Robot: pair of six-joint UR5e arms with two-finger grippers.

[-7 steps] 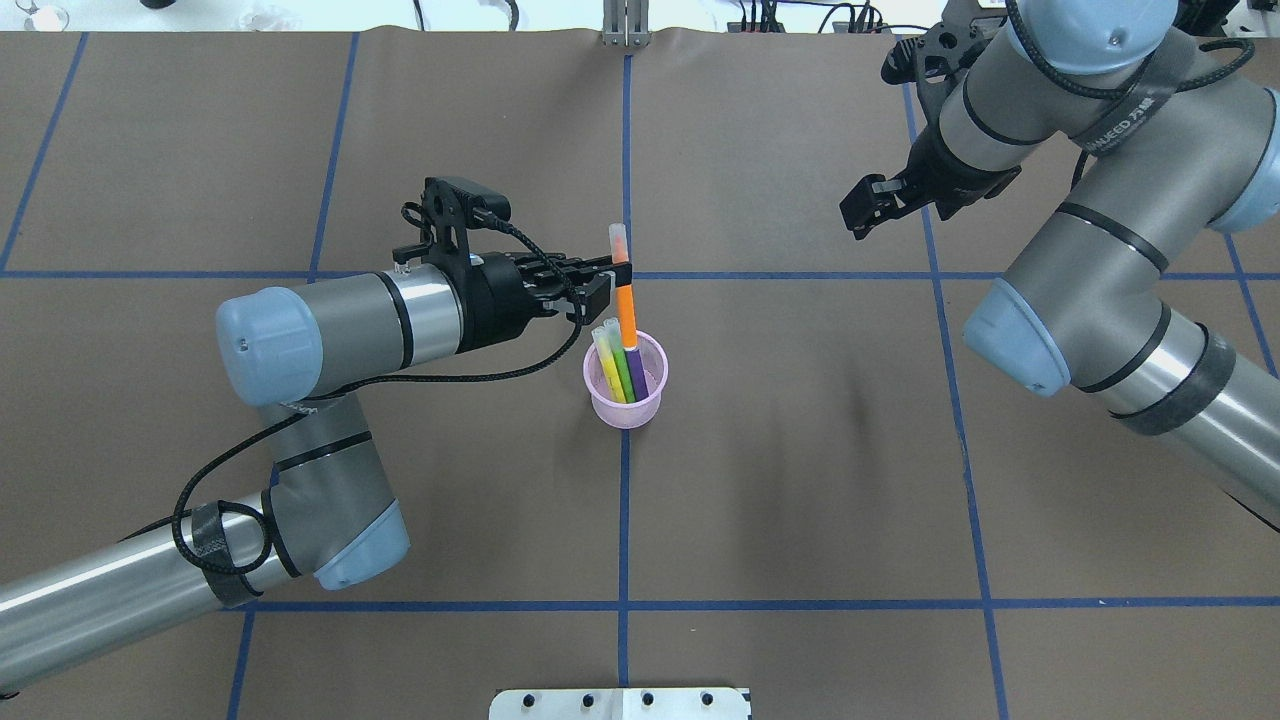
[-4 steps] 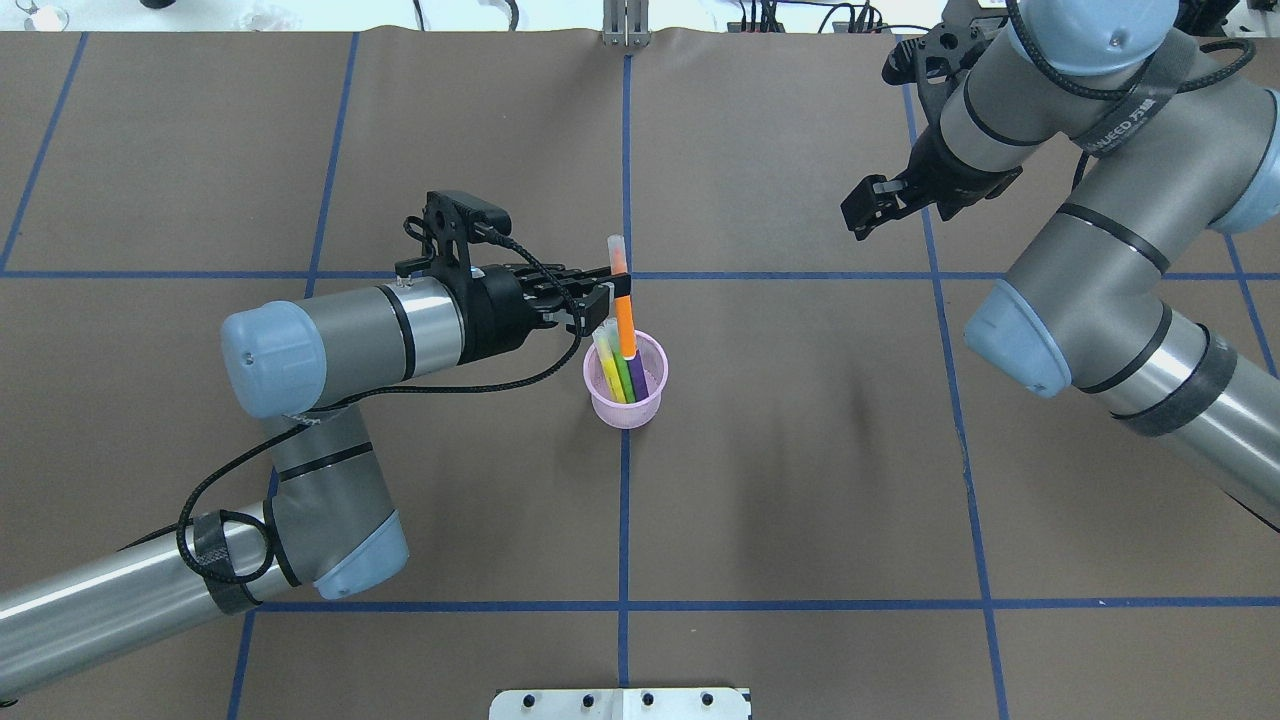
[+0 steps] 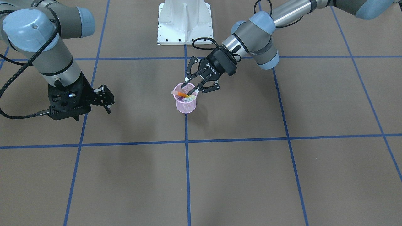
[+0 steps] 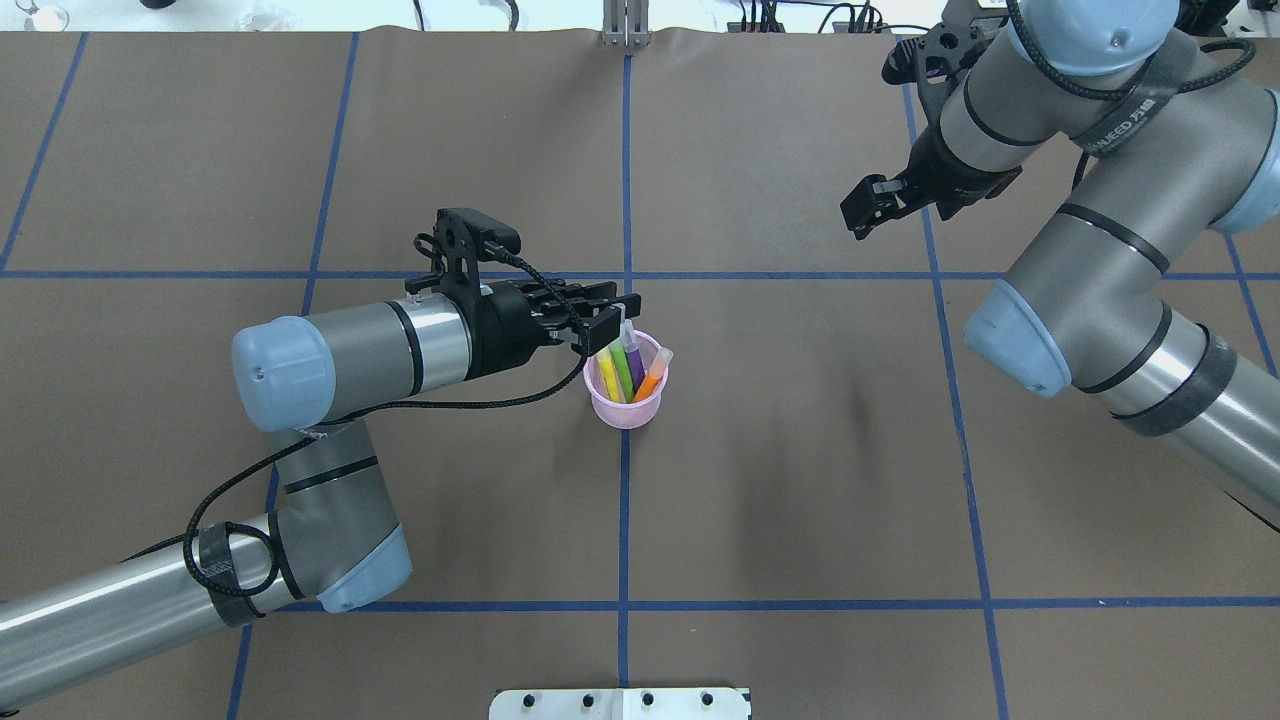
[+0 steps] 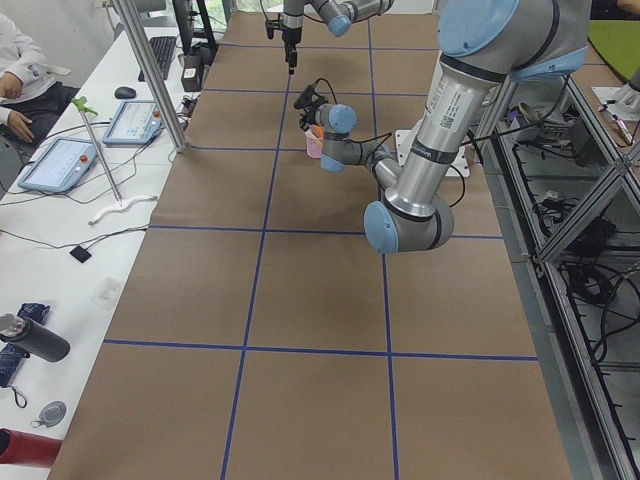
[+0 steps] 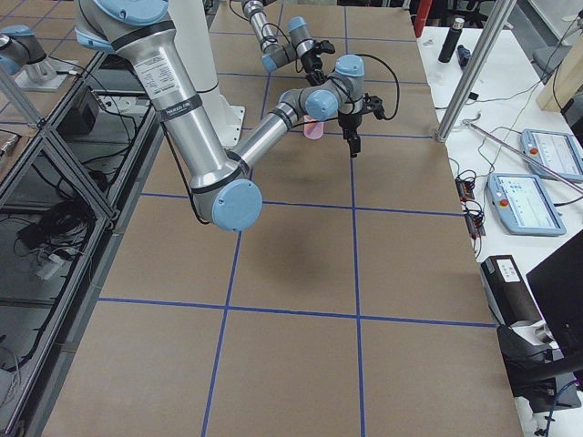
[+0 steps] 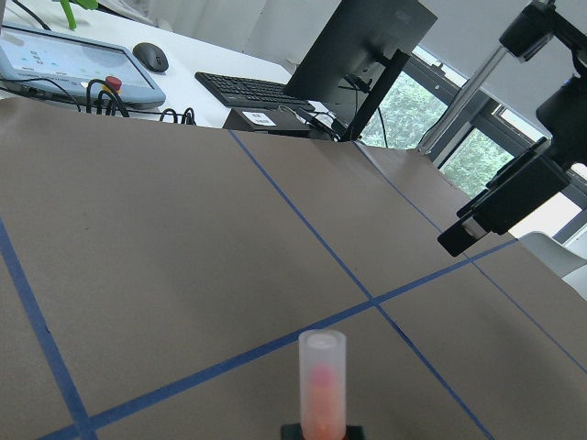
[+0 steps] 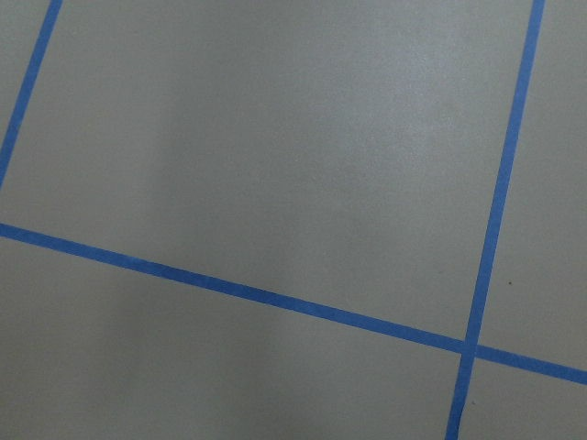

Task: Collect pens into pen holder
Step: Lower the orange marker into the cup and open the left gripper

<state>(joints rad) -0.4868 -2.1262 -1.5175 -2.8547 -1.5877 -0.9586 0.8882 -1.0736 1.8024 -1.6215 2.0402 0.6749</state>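
The pink mesh pen holder (image 4: 626, 408) stands at the table's middle, also in the front view (image 3: 186, 106). In it stand a yellow pen (image 4: 607, 365), a green pen (image 4: 622, 368) and a purple pen (image 4: 634, 360). An orange pen (image 4: 652, 380) leans on the rim's right side. My left gripper (image 4: 612, 318) hovers just over the cup, its jaws partly open in the front view (image 3: 192, 88). A whitish pen cap (image 7: 322, 376) shows at the bottom of the left wrist view. My right gripper (image 4: 858, 215) is open and empty, far to the right.
The table is brown with blue tape lines (image 4: 625, 150). The white robot base (image 3: 184, 22) is at the near edge. My right arm's elbow (image 4: 1030, 330) hangs over the right half. Monitors and keyboards (image 7: 266, 92) lie past the far edge.
My left gripper held the orange pen upright over the cup, lowered it, then opened. The orange pen now rests inside the cup, leaning right. The right arm has not moved.
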